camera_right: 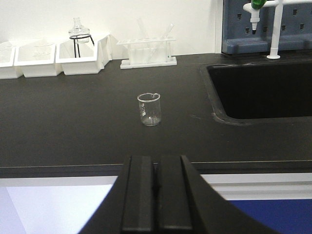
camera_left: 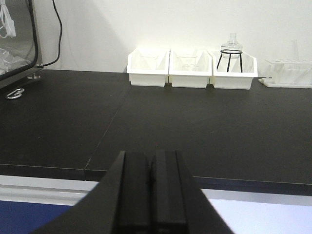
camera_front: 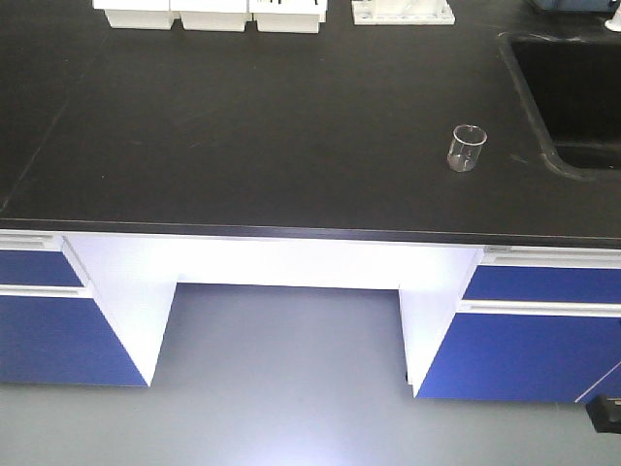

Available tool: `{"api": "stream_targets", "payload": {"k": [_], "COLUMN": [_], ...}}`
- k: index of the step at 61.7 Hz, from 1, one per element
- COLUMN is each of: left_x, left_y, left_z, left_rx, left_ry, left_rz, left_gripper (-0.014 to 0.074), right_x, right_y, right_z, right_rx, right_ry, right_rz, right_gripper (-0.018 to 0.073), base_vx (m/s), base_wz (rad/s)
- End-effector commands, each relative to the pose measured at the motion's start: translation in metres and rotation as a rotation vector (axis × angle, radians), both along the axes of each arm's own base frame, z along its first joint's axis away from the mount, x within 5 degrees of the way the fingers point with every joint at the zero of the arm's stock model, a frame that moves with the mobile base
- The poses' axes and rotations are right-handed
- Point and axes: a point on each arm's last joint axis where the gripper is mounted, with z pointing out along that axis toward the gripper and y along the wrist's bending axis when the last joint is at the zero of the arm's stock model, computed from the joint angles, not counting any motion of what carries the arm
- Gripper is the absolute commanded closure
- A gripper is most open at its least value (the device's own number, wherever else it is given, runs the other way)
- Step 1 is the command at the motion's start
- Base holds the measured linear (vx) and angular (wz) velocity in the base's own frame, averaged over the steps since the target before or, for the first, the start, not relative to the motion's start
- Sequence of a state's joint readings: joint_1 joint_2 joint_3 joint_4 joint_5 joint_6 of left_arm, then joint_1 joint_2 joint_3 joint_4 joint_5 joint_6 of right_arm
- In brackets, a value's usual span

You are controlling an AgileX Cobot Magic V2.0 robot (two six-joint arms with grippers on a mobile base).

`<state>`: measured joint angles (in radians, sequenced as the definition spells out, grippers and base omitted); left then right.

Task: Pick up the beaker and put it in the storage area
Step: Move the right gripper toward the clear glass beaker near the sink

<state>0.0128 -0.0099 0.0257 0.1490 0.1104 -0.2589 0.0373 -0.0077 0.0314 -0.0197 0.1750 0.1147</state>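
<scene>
The beaker (camera_front: 466, 148) is a small clear glass cylinder standing upright on the black counter (camera_front: 252, 126), left of the sink. In the right wrist view the beaker (camera_right: 149, 109) stands ahead of my right gripper (camera_right: 156, 160), well apart from it. That gripper is shut and empty, hovering before the counter's front edge. My left gripper (camera_left: 152, 156) is also shut and empty, before the counter's front edge further left; the beaker does not show in its view. The storage area is out of view.
A sink (camera_front: 572, 87) is sunk into the counter at right, with a tap (camera_right: 273, 29) behind. Three white trays (camera_left: 191, 68), one holding a flask on a stand (camera_left: 231, 48), and a test-tube rack (camera_right: 148, 51) line the back wall. Blue cabinets (camera_front: 534, 340) flank a kneehole.
</scene>
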Motion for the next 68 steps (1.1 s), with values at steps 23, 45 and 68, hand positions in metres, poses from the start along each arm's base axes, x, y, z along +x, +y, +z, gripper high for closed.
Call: {"api": "stream_targets", "payload": {"k": [23, 45, 68], "left_x": [0.0, 0.0, 0.0], "left_y": [-0.002, -0.002, -0.002], "left_z": [0.001, 0.001, 0.001], "left_rx": [-0.01, -0.01, -0.01], "left_ry": [-0.079, -0.079, -0.079], "left_rz": [-0.02, -0.02, -0.02], "left_gripper": [0.0605, 0.0605, 0.0605], "right_x": [0.0, 0.0, -0.01], "right_y": [0.0, 0.0, -0.001], "right_z": [0.005, 0.006, 0.061], "right_rx": [-0.009, -0.012, 0.079], "right_ry": [-0.089, -0.092, -0.549], "right_rz": [-0.001, -0.001, 0.007], "right_gripper": [0.0559, 0.0559, 0.0559], "base_vx": [0.05, 0.01, 0.0], "base_wz": [-0.01, 0.0, 0.0]}}
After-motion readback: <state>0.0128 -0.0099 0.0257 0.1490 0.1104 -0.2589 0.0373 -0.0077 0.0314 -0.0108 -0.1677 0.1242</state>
